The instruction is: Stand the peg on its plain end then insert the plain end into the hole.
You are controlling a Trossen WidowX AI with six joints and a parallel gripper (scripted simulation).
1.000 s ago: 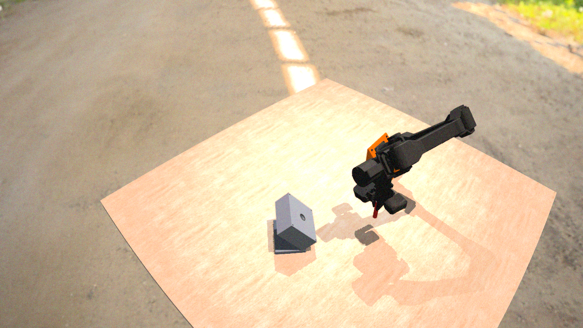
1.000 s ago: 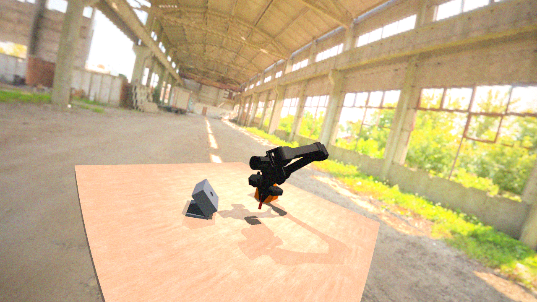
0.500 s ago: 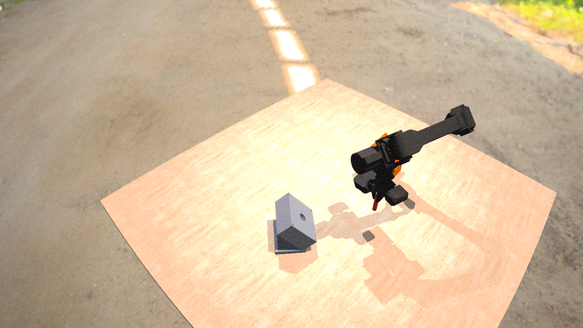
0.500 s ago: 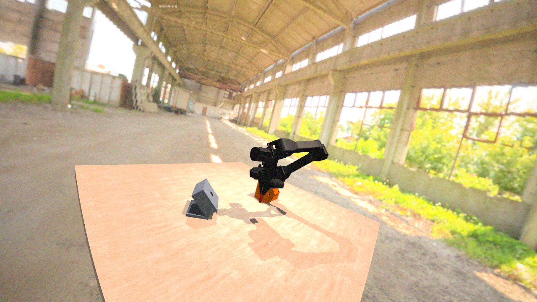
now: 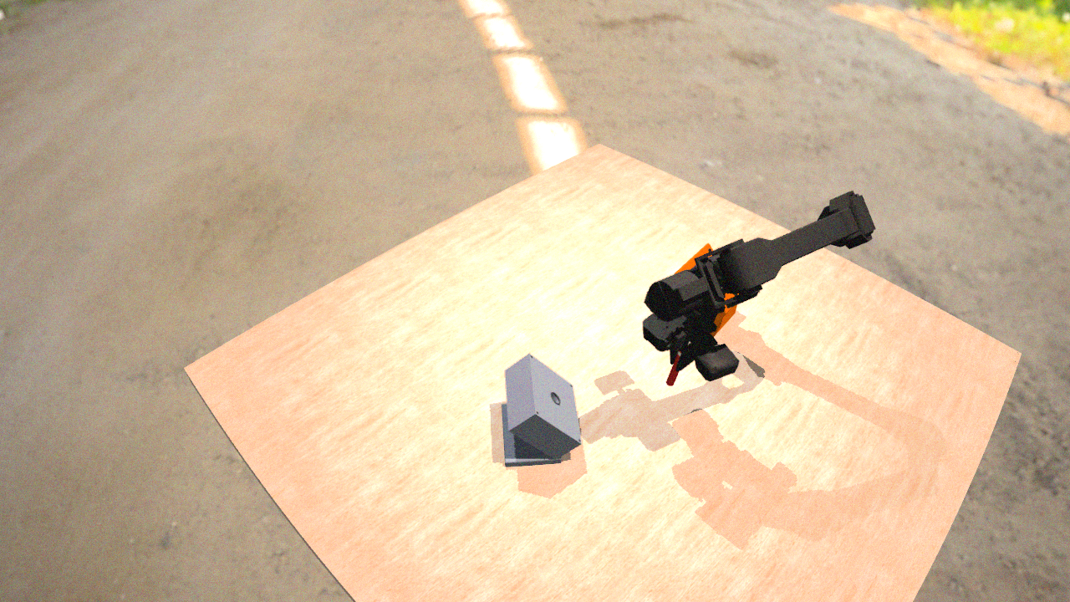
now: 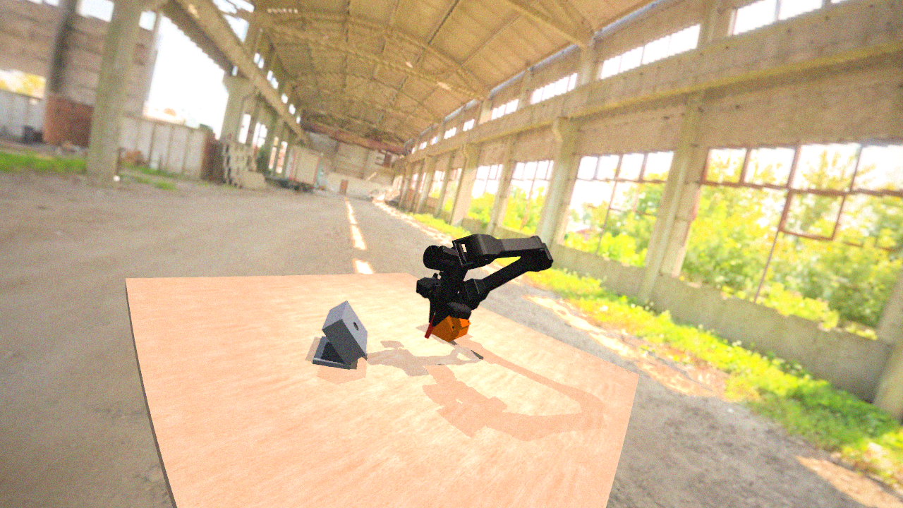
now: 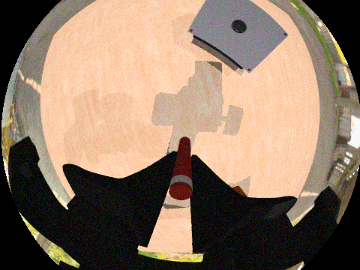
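Note:
My gripper (image 5: 678, 354) (image 6: 433, 320) (image 7: 184, 157) is shut on the red peg (image 5: 672, 373) (image 6: 428, 331) (image 7: 184, 150) and holds it above the table. The peg is tilted, with its plain end pointing down and outward. The peg's white band (image 7: 181, 180) looks greyish and is at the end nearer the wrist camera. The grey sloped panel (image 5: 545, 405) (image 6: 360, 339) (image 7: 221, 37) stands apart from the peg, to its left in the top and exterior views and ahead in the wrist view. Its dark round hole (image 5: 555, 398) (image 6: 355, 326) (image 7: 238, 26) is empty.
My arm's own orange housing (image 5: 724, 322) (image 6: 456, 329) (image 7: 239, 190) is close behind the gripper, partly hidden by the arm. The wooden table (image 5: 359, 359) (image 6: 252, 391) (image 7: 94, 64) carries the panel's dark base plate (image 5: 532, 461) (image 6: 334, 363). Arm shadows lie between panel and gripper.

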